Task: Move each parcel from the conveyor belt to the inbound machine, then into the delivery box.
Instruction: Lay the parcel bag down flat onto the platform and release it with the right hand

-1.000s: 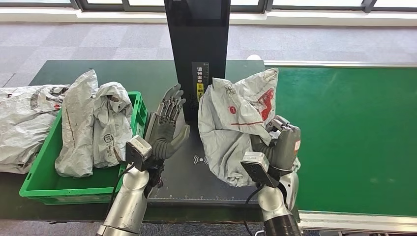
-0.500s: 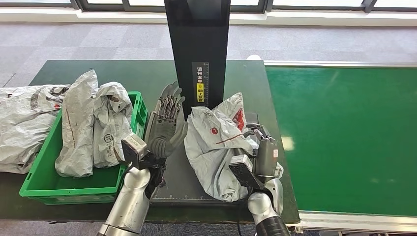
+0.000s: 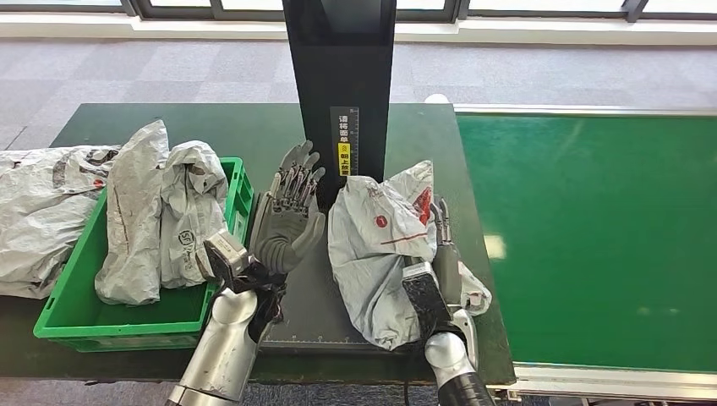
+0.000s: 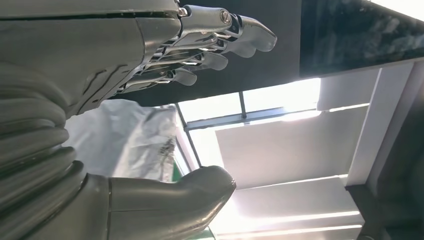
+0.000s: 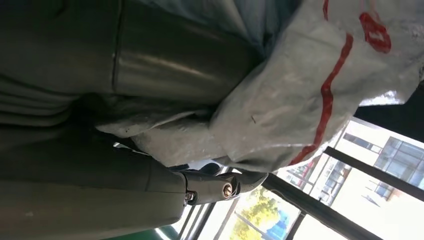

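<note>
Resting crumpled grey plastic parcel (image 3: 378, 245) on flat black scanner pad (image 3: 309, 309)

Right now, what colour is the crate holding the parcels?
Green crate, clearest in the head view.

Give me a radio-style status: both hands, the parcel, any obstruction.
Left hand open, raised beside parcel. Right hand against grey parcel, fingers straight; grip unclear. Parcel on scanner platform. Nothing obstructing.
</note>
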You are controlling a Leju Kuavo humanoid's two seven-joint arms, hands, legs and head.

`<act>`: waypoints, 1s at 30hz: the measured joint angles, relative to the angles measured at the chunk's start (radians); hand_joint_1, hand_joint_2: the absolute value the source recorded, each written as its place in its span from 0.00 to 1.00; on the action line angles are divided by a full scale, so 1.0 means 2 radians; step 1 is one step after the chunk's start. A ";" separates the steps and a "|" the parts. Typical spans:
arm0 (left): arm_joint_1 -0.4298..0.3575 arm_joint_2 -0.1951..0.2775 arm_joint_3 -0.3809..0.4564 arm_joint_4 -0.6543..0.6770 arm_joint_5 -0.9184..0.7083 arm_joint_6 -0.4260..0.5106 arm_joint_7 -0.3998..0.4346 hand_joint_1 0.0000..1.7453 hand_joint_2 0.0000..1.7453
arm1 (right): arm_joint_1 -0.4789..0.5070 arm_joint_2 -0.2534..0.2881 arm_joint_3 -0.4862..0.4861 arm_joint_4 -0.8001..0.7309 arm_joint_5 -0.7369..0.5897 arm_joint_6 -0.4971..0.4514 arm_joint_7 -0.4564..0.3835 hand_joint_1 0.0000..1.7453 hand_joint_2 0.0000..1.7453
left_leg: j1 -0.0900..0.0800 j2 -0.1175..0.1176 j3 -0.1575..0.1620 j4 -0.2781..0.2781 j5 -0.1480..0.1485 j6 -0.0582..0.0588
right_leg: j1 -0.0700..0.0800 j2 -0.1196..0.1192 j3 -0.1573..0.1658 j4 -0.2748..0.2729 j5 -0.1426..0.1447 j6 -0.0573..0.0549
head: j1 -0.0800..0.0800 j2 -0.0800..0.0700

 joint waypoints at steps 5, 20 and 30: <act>0.000 0.002 -0.003 0.000 -0.002 0.007 0.000 0.00 1.00 | 0.000 0.000 -0.001 0.000 -0.046 0.045 0.000 0.00 0.00 | 0.000 0.000 0.000 0.000 0.000 0.000 | 0.000 0.000 0.000 0.000 0.000 0.000 | 0.000 0.000; 0.000 0.006 -0.012 0.000 -0.018 0.027 0.000 0.00 1.00 | -0.015 0.000 -0.081 0.043 -0.176 0.279 0.023 0.00 0.00 | 0.000 0.000 0.000 0.000 0.000 0.000 | 0.000 0.000 0.000 0.000 0.000 0.000 | 0.000 0.000; 0.000 0.006 -0.013 -0.001 -0.051 0.037 0.000 0.00 1.00 | -0.036 0.000 -0.097 0.079 -0.206 0.404 0.041 0.00 0.00 | 0.000 0.000 0.000 0.000 0.000 0.000 | 0.000 0.000 0.000 0.000 0.000 0.000 | 0.000 0.000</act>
